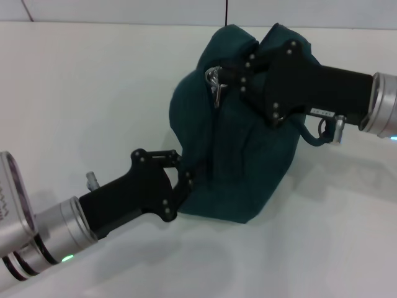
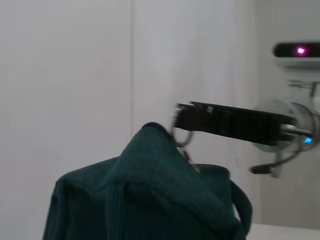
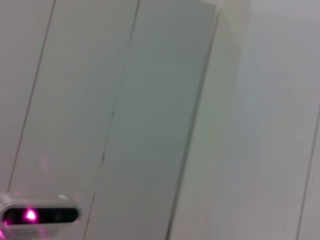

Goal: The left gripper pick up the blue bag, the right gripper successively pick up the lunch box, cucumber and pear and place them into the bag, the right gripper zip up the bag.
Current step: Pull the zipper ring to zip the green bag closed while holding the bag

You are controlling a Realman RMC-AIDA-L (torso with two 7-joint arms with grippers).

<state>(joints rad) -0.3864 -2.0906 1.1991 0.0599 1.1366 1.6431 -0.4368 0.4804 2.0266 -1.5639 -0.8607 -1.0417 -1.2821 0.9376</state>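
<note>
Standing bunched and upright on the white table [image 1: 74, 93], the blue bag [image 1: 248, 167] sits in the middle of the scene, toward the far side, its fabric gathered into a peak at the top. The right gripper [image 1: 232, 79] reaches in from the right at that peak, its black fingers pinched together on the metal ring pull [image 1: 215, 79] of the zipper, which hangs just below the fingertips; the left wrist view shows the same pinch from the side, ring [image 2: 181, 135] dangling at the tip of the claw. The left gripper [image 1: 185, 177] comes in from the near left and presses against the bag's lower near-left edge, its fingers closed on a fold of the fabric there. One rope-like handle [image 1: 310, 135] loops out under the right gripper's body.
</note>
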